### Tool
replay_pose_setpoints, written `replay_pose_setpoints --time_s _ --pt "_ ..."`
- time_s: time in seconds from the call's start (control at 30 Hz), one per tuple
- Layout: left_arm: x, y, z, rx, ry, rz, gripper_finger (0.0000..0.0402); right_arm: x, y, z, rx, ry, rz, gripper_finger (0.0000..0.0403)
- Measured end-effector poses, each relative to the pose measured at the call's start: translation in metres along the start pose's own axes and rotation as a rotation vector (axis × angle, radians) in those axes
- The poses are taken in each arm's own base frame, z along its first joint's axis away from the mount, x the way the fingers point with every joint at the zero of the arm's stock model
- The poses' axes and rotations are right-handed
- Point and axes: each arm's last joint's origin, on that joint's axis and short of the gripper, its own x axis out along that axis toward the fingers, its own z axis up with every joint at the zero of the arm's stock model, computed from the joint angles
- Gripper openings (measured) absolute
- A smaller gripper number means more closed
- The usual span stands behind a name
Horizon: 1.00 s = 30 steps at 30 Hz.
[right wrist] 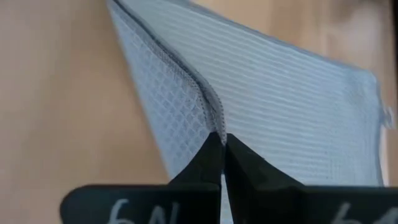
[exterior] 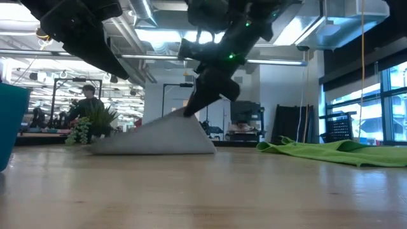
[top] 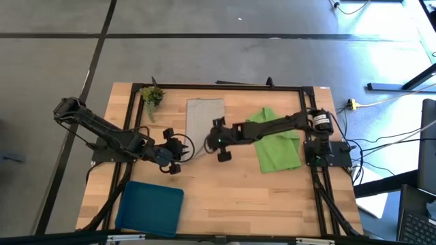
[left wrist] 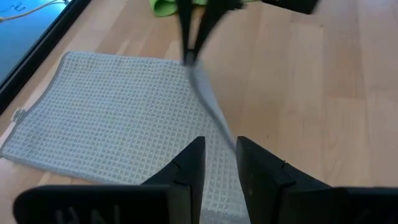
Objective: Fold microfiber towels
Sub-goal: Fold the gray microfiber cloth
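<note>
Left to right on the wooden worktop (top: 225, 197). Left gripper (top: 173, 155), near the grey towel's near left corner: jaws slightly apart well above the towel, not gripping. Grey microfiber towel (top: 203, 116): long axis running front to back, far part flat, near edge lifted into a ridge. Right gripper (right wrist: 222, 144): jaws clamped on that raised edge. Lime green towel (top: 278, 146): crumpled, lying to the right under the right arm.
</note>
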Motion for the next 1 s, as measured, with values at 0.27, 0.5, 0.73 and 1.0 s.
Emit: replay_pose_setpoints --time_s 0.27,0.5,0.73,1.0 --pt "-0.002 -0.003 -0.001 0.012 -0.001 -0.014 0.0084 0.009 -0.055 -0.019 0.183 0.013 -0.085 0.0006" --pt "-0.005 -0.008 -0.003 0.028 -0.004 -0.034 0.0084 0.016 -0.095 -0.042 0.313 0.059 -0.154 0.0005" --pt "-0.007 -0.01 -0.004 0.019 -0.006 -0.046 0.0084 0.024 -0.104 -0.066 0.41 0.108 -0.165 0.0004" --pt "-0.007 -0.01 -0.004 0.018 -0.006 -0.046 0.0084 0.027 -0.101 -0.07 0.408 0.111 -0.144 0.0038"
